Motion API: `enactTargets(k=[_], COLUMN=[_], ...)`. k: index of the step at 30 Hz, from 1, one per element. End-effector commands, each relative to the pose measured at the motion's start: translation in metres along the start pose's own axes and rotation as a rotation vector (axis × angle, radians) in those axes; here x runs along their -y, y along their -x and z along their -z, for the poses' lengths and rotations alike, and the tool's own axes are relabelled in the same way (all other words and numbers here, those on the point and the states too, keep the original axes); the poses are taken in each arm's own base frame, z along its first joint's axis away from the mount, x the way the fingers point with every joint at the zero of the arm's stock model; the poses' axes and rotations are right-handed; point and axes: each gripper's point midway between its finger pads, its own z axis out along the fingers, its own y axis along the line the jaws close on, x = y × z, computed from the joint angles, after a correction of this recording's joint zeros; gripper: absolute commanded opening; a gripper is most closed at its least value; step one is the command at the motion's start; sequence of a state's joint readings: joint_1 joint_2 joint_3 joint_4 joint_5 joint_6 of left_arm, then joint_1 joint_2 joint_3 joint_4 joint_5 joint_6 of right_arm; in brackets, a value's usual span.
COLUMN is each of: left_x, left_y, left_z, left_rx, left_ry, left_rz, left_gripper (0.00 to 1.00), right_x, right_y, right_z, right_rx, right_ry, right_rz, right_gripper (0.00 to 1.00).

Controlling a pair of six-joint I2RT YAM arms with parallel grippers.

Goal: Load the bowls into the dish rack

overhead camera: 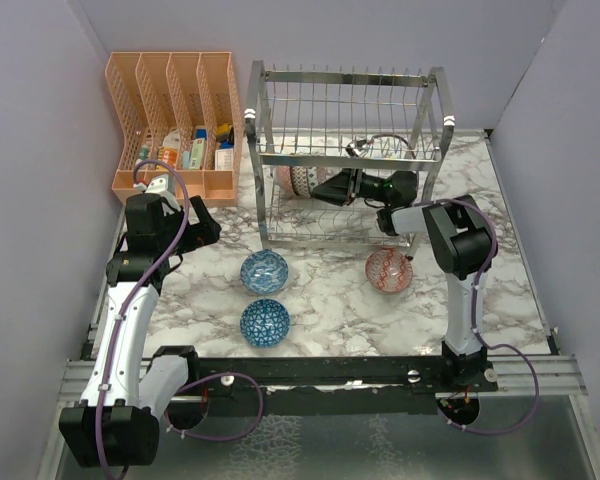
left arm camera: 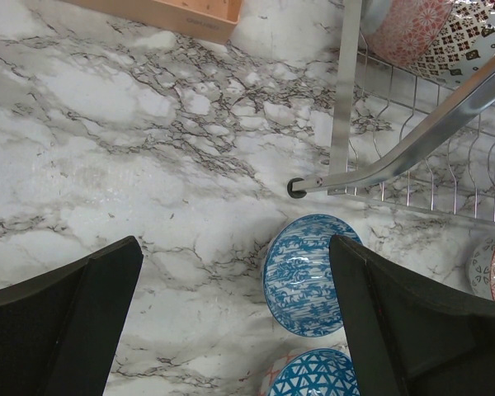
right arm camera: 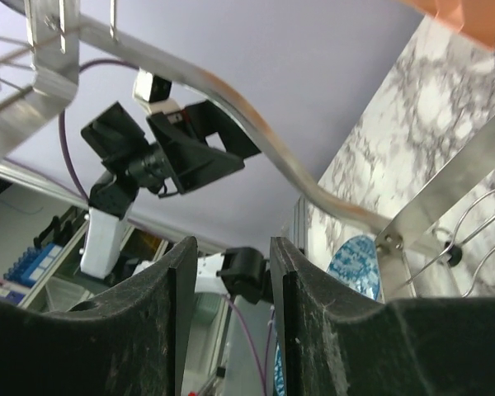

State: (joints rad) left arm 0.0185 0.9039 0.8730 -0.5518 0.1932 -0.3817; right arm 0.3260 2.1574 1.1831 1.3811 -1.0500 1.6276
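Observation:
Two blue bowls sit on the marble table, one (overhead camera: 264, 270) behind the other (overhead camera: 265, 322). A pink-red bowl (overhead camera: 389, 268) sits to their right. The metal dish rack (overhead camera: 345, 150) stands at the back. Two bowls stand on edge in its lower tier, one with a pink-patterned outside (left arm camera: 412, 29) and one dark-and-white (left arm camera: 472, 40). My right gripper (overhead camera: 320, 189) reaches into the lower tier just right of them; in its wrist view it (right arm camera: 231, 247) is open and empty. My left gripper (left arm camera: 235, 243) is wide open and empty, above the table left of the rear blue bowl (left arm camera: 305, 272).
An orange mesh file organizer (overhead camera: 175, 120) holding small items stands left of the rack. The rack's front left foot (left arm camera: 297, 188) is just behind the rear blue bowl. Purple walls close in both sides. A metal rail (overhead camera: 330, 370) runs along the near edge.

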Motion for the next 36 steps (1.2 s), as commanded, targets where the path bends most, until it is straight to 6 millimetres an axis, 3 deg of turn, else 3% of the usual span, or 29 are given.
enactTargets(k=[1,9,13,24,30,36], left_x=[0.003,0.003,0.002,0.004,0.004,0.005], left_y=[0.009,0.009,0.008,0.009,0.008,0.008], left_z=[0.005,0.008,0.008,0.01,0.011,0.013], left_rx=[0.04,0.044,0.043,0.049,0.046,0.051], left_ry=[-0.012,-0.01,-0.009,-0.015,-0.015,-0.02], left_rz=[-0.015,-0.02,-0.021,-0.023,-0.021,-0.023], left_gripper=[0.99,0.99,0.99,0.99,0.99,0.99], right_x=[-0.012,0.003,-0.006,-0.023,-0.031,-0.025], right_y=[-0.037,-0.052,-0.062,-0.14,-0.171,-0.205], right_z=[-0.005,-0.008,-0.013,-0.024,-0.023,-0.004], right_rx=[-0.142,-0.244,-0.281,-0.411,-0.442,-0.44], right_ry=[0.01,0.002,0.022,0.024,-0.051,-0.236], right_rz=[-0.019,-0.046,-0.021,-0.036,-0.01,0.002], right_gripper=[0.41,0.41,0.41,0.41,0.41,0.42])
